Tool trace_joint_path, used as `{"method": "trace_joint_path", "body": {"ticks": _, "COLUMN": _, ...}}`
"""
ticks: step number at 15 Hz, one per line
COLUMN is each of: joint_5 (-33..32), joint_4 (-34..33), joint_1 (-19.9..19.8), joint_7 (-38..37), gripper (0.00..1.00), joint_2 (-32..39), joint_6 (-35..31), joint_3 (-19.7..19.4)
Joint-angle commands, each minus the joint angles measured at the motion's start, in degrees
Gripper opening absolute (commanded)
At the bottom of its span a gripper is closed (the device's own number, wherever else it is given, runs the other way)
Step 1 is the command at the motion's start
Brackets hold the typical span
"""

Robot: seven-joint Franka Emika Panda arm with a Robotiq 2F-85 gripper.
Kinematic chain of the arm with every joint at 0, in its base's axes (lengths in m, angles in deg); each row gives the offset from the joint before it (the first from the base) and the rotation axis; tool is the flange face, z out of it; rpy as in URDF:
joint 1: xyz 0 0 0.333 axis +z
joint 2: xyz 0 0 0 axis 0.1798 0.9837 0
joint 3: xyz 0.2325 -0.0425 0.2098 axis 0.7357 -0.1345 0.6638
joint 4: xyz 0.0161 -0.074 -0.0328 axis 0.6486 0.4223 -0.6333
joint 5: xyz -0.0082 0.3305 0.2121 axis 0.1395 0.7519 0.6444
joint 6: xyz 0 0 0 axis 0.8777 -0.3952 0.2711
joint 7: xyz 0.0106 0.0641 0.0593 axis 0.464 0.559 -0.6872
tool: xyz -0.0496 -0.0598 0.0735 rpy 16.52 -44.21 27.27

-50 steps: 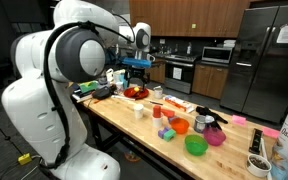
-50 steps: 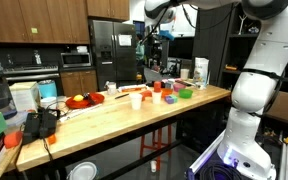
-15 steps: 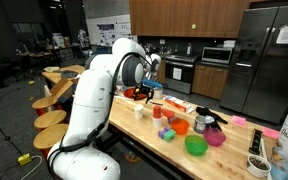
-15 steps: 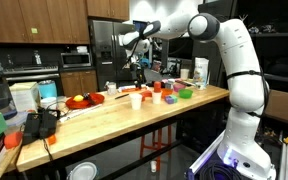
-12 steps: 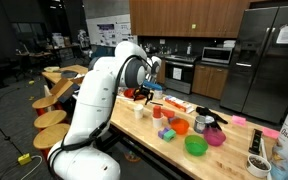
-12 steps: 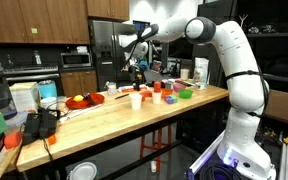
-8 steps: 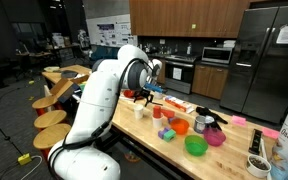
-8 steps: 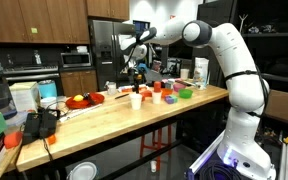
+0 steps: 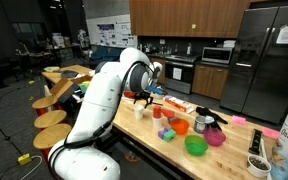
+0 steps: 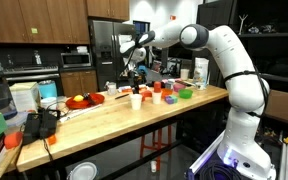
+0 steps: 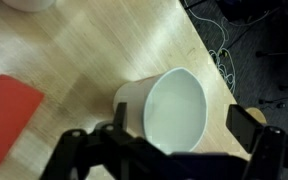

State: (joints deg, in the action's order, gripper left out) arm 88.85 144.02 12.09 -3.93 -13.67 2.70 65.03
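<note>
A white cup (image 11: 174, 110) stands upright and empty on the wooden table (image 11: 74, 50), near its edge. My gripper (image 11: 182, 128) is open directly above it, one dark finger (image 11: 119, 128) at the cup's left rim and the other (image 11: 247, 125) apart from it on the right. In both exterior views the gripper (image 9: 144, 94) (image 10: 134, 79) hangs just over the cup (image 9: 140, 111) (image 10: 135, 100). The jaws do not touch the cup's wall on the right side.
A flat red thing (image 11: 9, 112) lies left of the cup. The table edge and floor cables (image 11: 224, 60) are to the right. A red plate with fruit (image 10: 84, 100), small coloured blocks (image 9: 166, 132), and green (image 9: 196, 146), pink (image 9: 215, 137) and orange (image 9: 180, 126) bowls share the table.
The arm has lowered and moved slightly along the table, bringing the gripper down over the white cup. The cup has not moved.
</note>
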Motion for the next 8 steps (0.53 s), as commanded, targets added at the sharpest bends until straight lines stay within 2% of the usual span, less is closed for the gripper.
{"method": "trace_joint_path", "body": {"ticks": 1, "joint_5": 0.7, "joint_4": -2.9, "joint_1": -1.1, "joint_7": -0.7, "gripper": 1.00, "joint_2": 2.0, "joint_6": 3.3, "joint_3": 1.1}}
{"method": "trace_joint_path", "body": {"ticks": 3, "joint_5": 0.8, "joint_4": -3.1, "joint_1": -1.2, "joint_7": -0.8, "gripper": 1.00, "joint_2": 2.5, "joint_6": 4.0, "joint_3": 1.2}}
{"method": "trace_joint_path", "body": {"ticks": 4, "joint_5": 0.9, "joint_4": -3.2, "joint_1": -1.3, "joint_7": -0.8, "gripper": 0.96, "joint_2": 2.7, "joint_6": 4.4, "joint_3": 1.1}}
{"method": "trace_joint_path", "body": {"ticks": 5, "joint_5": 1.0, "joint_4": -3.2, "joint_1": -1.3, "joint_7": -1.0, "gripper": 0.74, "joint_2": 2.7, "joint_6": 4.8, "joint_3": 1.2}}
{"method": "trace_joint_path", "body": {"ticks": 7, "joint_5": 0.7, "joint_4": -3.0, "joint_1": -1.2, "joint_7": -1.8, "gripper": 0.71, "joint_2": 2.2, "joint_6": 5.6, "joint_3": 1.0}}
{"method": "trace_joint_path", "body": {"ticks": 8, "joint_5": 0.6, "joint_4": -2.8, "joint_1": -1.2, "joint_7": -2.5, "gripper": 0.66, "joint_2": 1.7, "joint_6": 6.1, "joint_3": 0.8}}
